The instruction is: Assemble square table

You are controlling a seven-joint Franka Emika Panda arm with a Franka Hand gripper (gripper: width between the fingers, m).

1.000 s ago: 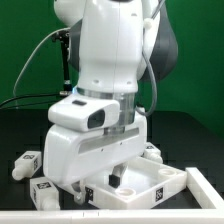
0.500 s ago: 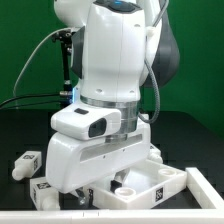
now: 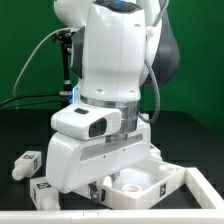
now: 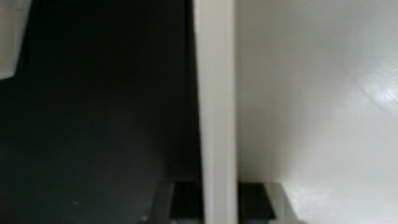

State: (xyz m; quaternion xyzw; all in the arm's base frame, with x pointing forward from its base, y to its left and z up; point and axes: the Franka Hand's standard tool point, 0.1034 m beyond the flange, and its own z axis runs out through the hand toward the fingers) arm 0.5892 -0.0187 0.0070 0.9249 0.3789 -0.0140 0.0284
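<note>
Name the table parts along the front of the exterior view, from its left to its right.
A leg → a second leg, lower in the picture → the tabletop.

Pretty plain setup here: a flat green backdrop (image 3: 25, 40) fills everything behind the work area, and it looks like cloth or a painted wall, can't tell which. The work area itself is a matte black table (image 3: 25, 125) with a white strip (image 3: 30, 215) along its near edge. Light is bright and even, and the black surface stays dark in the wrist view too.
</note>
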